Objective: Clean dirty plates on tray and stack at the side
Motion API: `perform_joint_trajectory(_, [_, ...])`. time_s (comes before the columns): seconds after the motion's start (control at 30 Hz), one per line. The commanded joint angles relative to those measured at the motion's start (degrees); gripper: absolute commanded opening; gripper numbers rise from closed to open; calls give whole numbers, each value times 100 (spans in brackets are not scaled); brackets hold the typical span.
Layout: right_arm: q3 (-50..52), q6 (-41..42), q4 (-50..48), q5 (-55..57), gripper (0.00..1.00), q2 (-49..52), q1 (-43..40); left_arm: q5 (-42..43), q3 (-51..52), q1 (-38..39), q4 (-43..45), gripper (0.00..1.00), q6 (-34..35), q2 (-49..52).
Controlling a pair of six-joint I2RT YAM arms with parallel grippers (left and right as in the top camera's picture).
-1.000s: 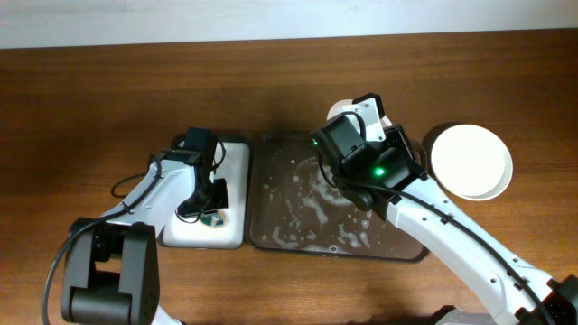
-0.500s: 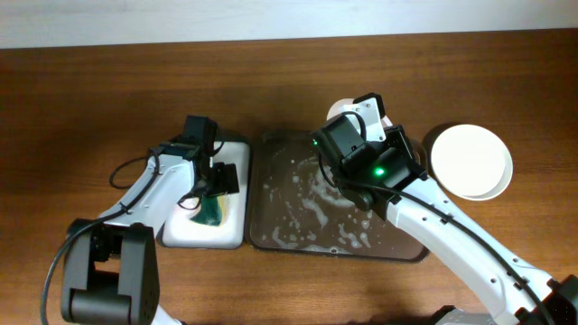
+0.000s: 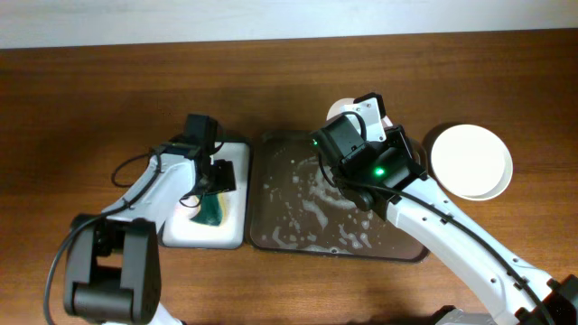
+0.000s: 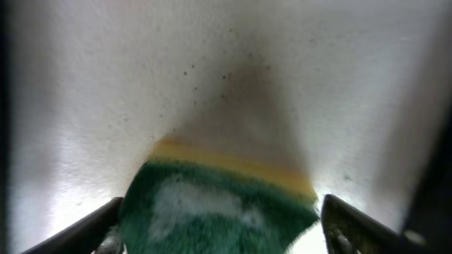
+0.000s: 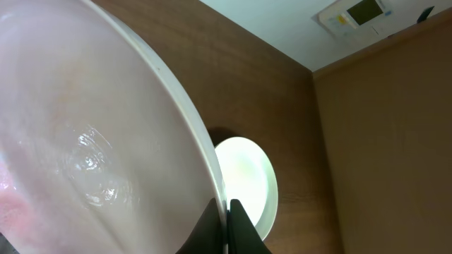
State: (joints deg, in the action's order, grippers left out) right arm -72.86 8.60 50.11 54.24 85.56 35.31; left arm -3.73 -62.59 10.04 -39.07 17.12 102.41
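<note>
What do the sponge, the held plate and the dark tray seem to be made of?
The sponge looks like yellow foam with a green fibrous scouring layer, matte. The plate looks like glazed ceramic or melamine: white, glossy, wet reflections. The tray is probably plastic: dark, dull, foam-flecked.

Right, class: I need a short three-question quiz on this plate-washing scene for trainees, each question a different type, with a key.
1. True or false: the right claw pinches a plate by its rim.
2. Where does the sponge lie? A) on the white tray; B) on the plate; C) in the right claw.
3. Fill in: the left claw, over the sponge, is ____ (open or shut).

Key: 1 true; 2 A; 3 open.
</note>
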Motion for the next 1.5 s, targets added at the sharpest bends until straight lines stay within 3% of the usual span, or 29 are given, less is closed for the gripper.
perform_joint_trajectory(0.0, [-87,92,-17,175,4,-87,26,-61,-9,-9,76,33,-7,267])
perform_joint_trajectory(0.03, [-87,90,-17,175,4,-87,26,-61,-11,-9,122,12,-7,267])
perform_joint_trajectory(0.07, [-87,92,-17,177,4,-87,26,-61,-17,-9,177,0,-7,267])
perform_joint_trajectory(0.3, [-87,90,-13,195,4,-87,26,-63,-612,-9,15,0,-11,238])
perform_joint_trajectory(0.37, [-87,90,-13,195,4,-87,26,-61,-826,-9,-216,69,-9,236])
perform_joint_trajectory(0.4, [-87,92,-15,192,4,-87,26,-59,-839,-9,-393,91,-9,236])
perform_joint_trajectory(0.5, [-87,92,-15,192,4,-87,26,-59,-839,-9,-951,100,-9,236])
perform_joint_trajectory(0.8, [-87,92,-15,192,4,-87,26,144,-664,-4,-1657,100,-9,240])
perform_joint_trajectory(0.97, [-87,92,-15,192,4,-87,26,138,-168,2,-1008,93,-9,249])
perform_joint_trajectory(1.07, [-87,90,-11,195,4,-87,26,140,98,2,-717,72,-9,249])
perform_joint_trajectory(1.1, [-87,92,-11,195,4,-87,26,140,118,2,-726,59,-9,249])
perform_joint_trajectory(1.17, [-87,92,-15,195,4,-87,26,138,131,2,-730,11,-9,249])
perform_joint_trajectory(1.2, [-87,92,-15,192,4,-87,26,138,131,2,-728,0,-9,247])
perform_joint_trajectory(1.43, [-109,92,-17,245,4,-101,26,133,28,0,-846,0,-9,205])
perform_joint_trajectory(1.47, [-146,92,-22,299,4,-118,26,136,-55,0,-951,33,-9,173])
